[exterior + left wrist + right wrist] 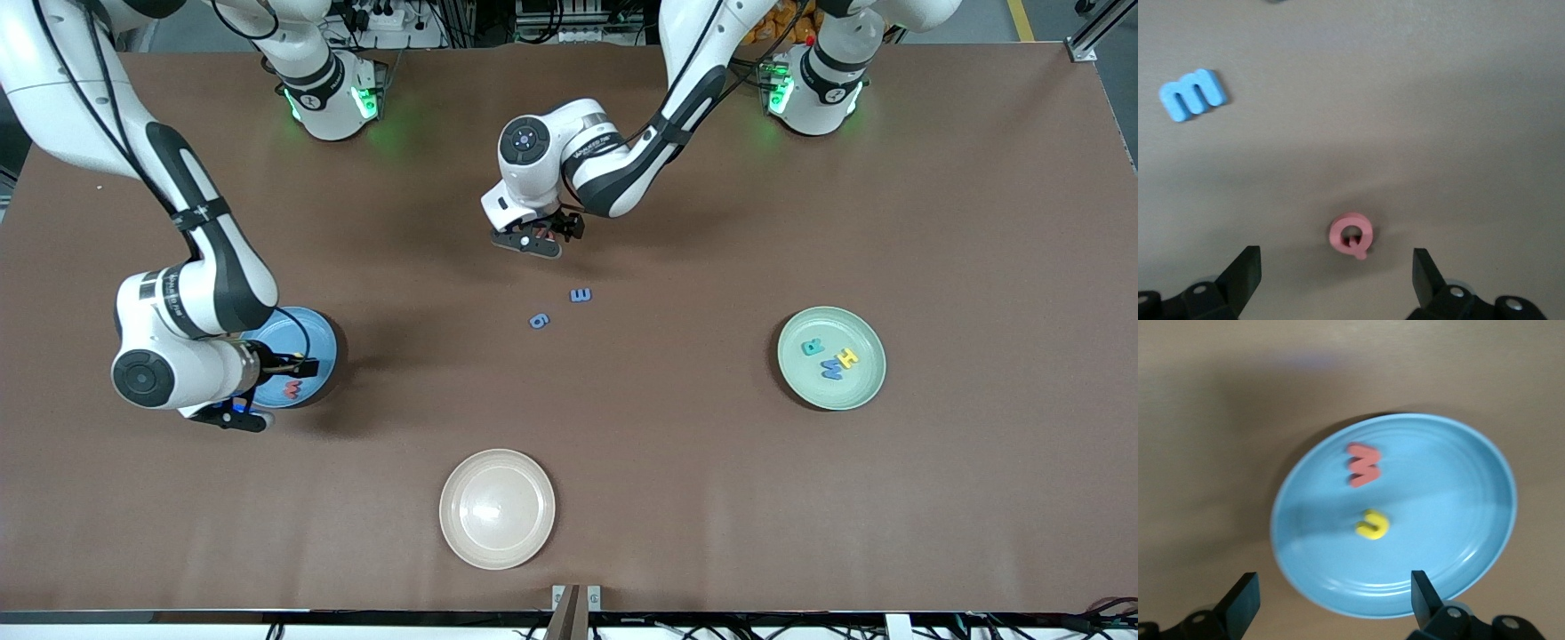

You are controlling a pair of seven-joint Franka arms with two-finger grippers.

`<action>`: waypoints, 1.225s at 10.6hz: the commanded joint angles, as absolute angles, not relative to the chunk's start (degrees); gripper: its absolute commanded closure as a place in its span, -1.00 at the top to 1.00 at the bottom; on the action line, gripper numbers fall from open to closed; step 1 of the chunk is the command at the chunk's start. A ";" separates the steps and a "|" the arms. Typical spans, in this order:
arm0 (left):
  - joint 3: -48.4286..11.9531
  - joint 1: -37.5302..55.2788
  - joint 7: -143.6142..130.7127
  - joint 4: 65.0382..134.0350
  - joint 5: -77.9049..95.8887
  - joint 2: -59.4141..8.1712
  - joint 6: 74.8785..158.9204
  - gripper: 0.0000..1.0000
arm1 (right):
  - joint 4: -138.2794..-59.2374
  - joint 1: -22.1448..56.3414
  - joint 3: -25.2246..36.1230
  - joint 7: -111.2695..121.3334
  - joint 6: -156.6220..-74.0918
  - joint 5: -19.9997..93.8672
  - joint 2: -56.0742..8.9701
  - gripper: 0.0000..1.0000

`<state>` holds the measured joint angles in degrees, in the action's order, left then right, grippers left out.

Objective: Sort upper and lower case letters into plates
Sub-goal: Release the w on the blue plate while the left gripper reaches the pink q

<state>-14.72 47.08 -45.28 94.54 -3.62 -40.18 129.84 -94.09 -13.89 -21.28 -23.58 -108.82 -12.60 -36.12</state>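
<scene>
Right gripper (267, 391) hovered over blue plate (322, 333), fingers (1241, 603) spread wide, nothing pinched. Blue plate sat toward right arm's end of table (676, 427); held red w (1363, 464) and yellow letter (1372, 524), lying apart. Cream plate (497, 508) sat nearest front camera, mid-table. Blue g (539, 320) and blue m (581, 295) lay on bare table near each other, m slightly farther from camera. Left gripper (544, 238) hung low over table just above red Q (1351, 235), fingers (1245, 270) spread, Q between them, untouched. Mint plate (832, 357) sat toward left arm's end; carried teal R (812, 348), yellow H (848, 356) and blue M (832, 369), clustered close, H and M touching or nearly so.
</scene>
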 commanded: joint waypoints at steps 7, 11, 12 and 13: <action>-14.15 49.04 -51.33 97.56 -9.76 -42.01 137.10 0.70 | -90.00 -1.32 -19.69 -41.57 -109.69 -1.34 -35.86 1.00; -14.06 49.13 -51.33 98.35 -10.19 -42.01 137.98 0.55 | -88.42 -2.29 -19.25 -41.48 -109.42 2.38 -35.34 1.00; -14.15 49.13 -51.33 98.61 -10.20 -42.01 138.25 0.52 | -88.24 -2.37 -19.16 -41.48 -109.51 1.76 -35.25 1.00; -14.15 49.13 -51.33 98.61 -10.20 -42.01 138.25 0.47 | -87.81 -1.85 -19.16 -41.57 -109.60 1.58 -35.24 1.00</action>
<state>-14.62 48.54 -49.31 97.86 -8.01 -42.38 137.15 -88.39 -2.25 -19.17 -41.27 -109.83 1.37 -35.79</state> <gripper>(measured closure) 0.238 0.000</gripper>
